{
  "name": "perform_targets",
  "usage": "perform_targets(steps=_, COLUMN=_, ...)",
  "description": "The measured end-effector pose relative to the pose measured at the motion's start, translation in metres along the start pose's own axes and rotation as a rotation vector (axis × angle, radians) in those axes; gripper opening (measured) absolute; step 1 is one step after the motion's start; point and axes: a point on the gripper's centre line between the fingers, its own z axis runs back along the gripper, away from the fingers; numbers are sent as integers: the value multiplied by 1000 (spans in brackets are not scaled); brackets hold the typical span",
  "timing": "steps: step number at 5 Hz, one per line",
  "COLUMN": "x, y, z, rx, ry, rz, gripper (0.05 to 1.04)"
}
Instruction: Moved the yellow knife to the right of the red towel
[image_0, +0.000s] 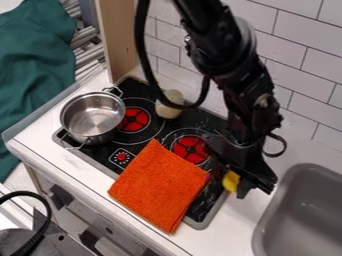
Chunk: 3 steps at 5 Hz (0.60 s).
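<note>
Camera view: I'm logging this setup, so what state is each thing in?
Pot: upright, uncovered.
Orange towel: folded, lying flat.
Yellow knife: partly hidden, right beside the gripper; held or not, cannot tell.
Red burners: lit or not, cannot tell.
Green cloth: rumpled.

The fixed camera looks obliquely down from moderate range, across the counter (226, 227) toward the tiled wall (302, 37) beyond.

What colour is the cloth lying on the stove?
The cloth is orange, seen best in the camera view.
</note>
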Motion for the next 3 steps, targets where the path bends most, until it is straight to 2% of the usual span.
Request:
perform_targets(steps=1, x=8, y=4, z=0, rx=-29, ry=-38, rz=-5, gripper=543)
perform_targets(steps=2, x=7, y=13, z=0, rx=-36, ry=-36, rz=2, gripper=858)
perform_targets(steps=3, x=1, y=20, z=6, rx=-29, ry=-26, rz=-6, gripper=1017)
